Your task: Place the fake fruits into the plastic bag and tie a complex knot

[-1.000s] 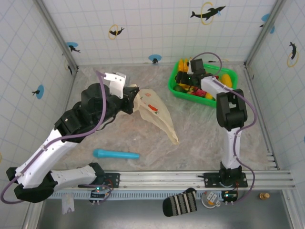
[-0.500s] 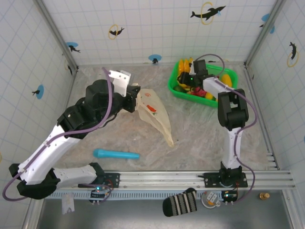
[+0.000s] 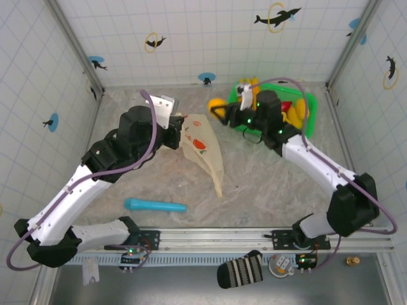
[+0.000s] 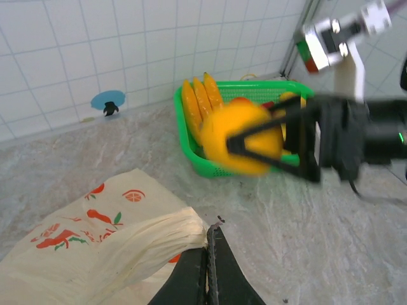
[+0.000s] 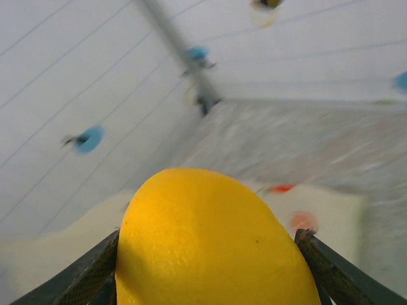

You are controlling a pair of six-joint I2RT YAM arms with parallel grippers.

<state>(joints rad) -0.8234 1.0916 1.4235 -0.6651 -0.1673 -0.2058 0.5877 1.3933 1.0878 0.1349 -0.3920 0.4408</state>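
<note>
Over the marbled tabletop point(image 3: 273, 184), my left gripper point(image 4: 210, 257) pinches the limp, thin plastic bag point(image 3: 205, 149) by its bunched edge while my right gripper point(image 3: 219, 107) clasps the yellow fruit point(image 5: 213, 248), likely light and slick, across its middle, between green basket point(image 4: 206, 166) and bag

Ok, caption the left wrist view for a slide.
Left end effector pinches the plastic bag; right end effector holds a yellow fruit before the green basket.
</note>
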